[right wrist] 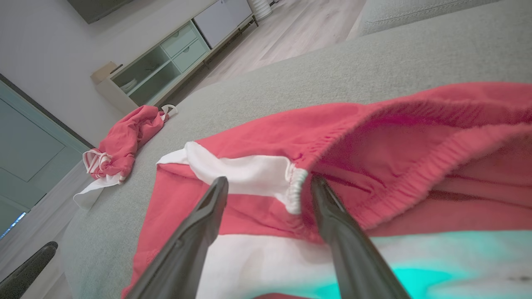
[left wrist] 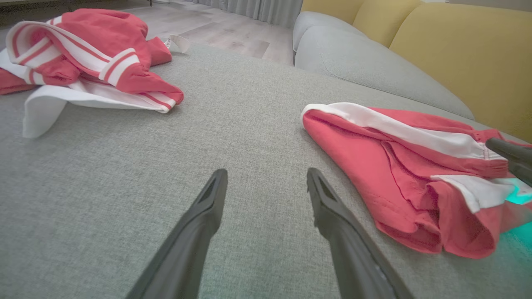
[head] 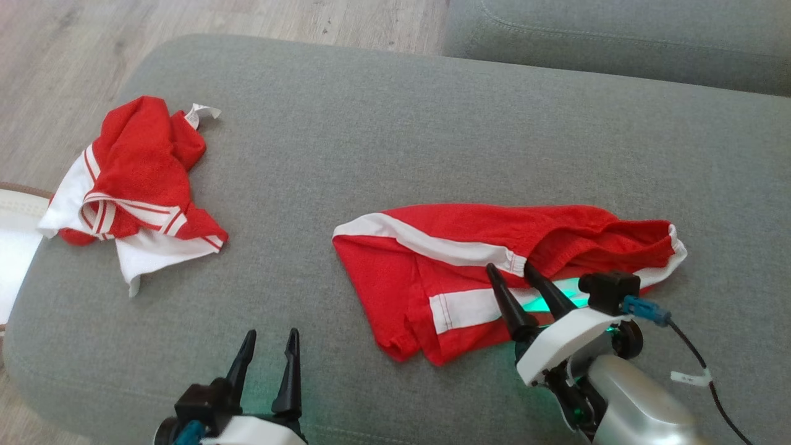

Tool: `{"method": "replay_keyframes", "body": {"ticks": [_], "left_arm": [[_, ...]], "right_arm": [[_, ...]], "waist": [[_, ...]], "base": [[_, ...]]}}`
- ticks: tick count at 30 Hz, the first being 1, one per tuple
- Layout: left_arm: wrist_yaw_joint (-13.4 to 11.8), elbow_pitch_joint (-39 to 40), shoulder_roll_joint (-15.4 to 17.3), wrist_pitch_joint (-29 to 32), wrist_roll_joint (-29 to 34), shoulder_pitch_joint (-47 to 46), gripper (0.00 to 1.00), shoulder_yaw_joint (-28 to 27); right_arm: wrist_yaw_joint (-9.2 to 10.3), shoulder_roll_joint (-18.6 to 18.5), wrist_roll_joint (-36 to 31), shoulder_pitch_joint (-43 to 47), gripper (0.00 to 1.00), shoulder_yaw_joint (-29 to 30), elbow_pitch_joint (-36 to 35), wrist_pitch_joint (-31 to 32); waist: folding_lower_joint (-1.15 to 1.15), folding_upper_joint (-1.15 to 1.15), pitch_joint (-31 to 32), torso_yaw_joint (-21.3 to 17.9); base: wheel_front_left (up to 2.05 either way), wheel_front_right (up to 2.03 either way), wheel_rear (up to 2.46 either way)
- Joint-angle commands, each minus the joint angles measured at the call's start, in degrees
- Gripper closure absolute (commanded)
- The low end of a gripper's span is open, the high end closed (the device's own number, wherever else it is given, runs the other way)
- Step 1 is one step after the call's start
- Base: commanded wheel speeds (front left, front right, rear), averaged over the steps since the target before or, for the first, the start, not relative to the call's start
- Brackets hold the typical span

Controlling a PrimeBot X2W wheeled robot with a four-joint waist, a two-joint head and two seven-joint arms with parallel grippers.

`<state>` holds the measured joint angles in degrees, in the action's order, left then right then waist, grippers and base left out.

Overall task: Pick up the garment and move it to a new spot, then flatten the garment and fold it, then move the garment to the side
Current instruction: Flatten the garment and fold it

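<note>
The right pincer [head: 509, 267] and its wrist cover the near edge of the red shorts [head: 469, 247], hiding part of the lower white stripe. Far left of the shorts, the crumpled garment [head: 139, 164] folds over itself, so its kind cannot be told. Further left, a white thing [head: 12, 247] is cut off by the picture's edge. The base of the left pincer [head: 272, 334] runs off the bottom.

Living room in soft daylight

A broad grey fabric sofa seat [head: 395, 123] spreads across the foreground. A second grey cushion [head: 618, 37] lies past its far right corner, with yellow back cushions [left wrist: 457, 54] behind. Pale wood-plank floor [head: 62, 49] runs beyond the far left edge toward light curtains [left wrist: 257, 8]. A low cabinet [right wrist: 166, 70] with open shelves and drawers stands against a white wall [right wrist: 41, 41], near a teal panelled door [right wrist: 25, 153].
</note>
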<state>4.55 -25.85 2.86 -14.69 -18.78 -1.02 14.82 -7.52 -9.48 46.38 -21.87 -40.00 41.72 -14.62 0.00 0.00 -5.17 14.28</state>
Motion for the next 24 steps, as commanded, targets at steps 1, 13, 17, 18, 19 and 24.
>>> {"method": "replay_keyframes", "body": {"ticks": [1, 13, 17, 18, 19, 24], "left_arm": [[-0.2, 1.53, 0.02, -0.3, -0.43, -2.75, 0.0, -1.49], [-0.32, 1.85, 0.02, -0.3, -0.4, -2.08, 0.0, -2.63], [-0.45, 1.86, 0.02, -0.3, -0.37, -1.84, 0.0, -2.69], [-0.43, 1.88, 0.02, -0.3, -0.43, -1.76, 0.0, -2.71], [-0.45, 1.94, 0.02, -0.3, -0.55, -1.56, 0.0, -2.74], [-0.53, 2.04, 0.02, -0.3, -0.64, -0.91, 0.0, -3.09]], "right_arm": [[0.03, 0.85, 0.23, -1.9, 0.01, -0.51, -0.9, -0.38], [0.03, -1.07, 1.59, -0.54, 1.0, 4.99, -5.94, -0.38], [0.03, -3.24, 6.0, 1.12, 1.0, 6.86, -7.93, -0.38], [0.03, -4.07, 7.45, 1.43, 1.0, 7.06, -8.4, -0.38], [0.03, -5.96, 10.24, 1.95, 1.0, 6.66, -9.36, -0.38], [0.03, -10.26, 14.79, 2.94, 1.0, 3.71, -12.13, -0.21]], "waist": [[0.0, 0.0, -0.23, 0.17], [0.0, 0.0, 1.28, -3.95], [0.0, 0.0, 2.58, -6.57], [0.0, 0.0, 2.91, -7.21], [0.0, 0.0, 3.42, -8.4], [0.0, 0.0, 4.15, -10.45]], "base": [[0.0, 0.0, 0.0], [0.0, 0.0, 0.0], [0.0, 0.0, 0.0], [0.0, 0.0, 0.0], [0.0, 0.0, 0.0], [0.0, 0.0, 0.0]]}}
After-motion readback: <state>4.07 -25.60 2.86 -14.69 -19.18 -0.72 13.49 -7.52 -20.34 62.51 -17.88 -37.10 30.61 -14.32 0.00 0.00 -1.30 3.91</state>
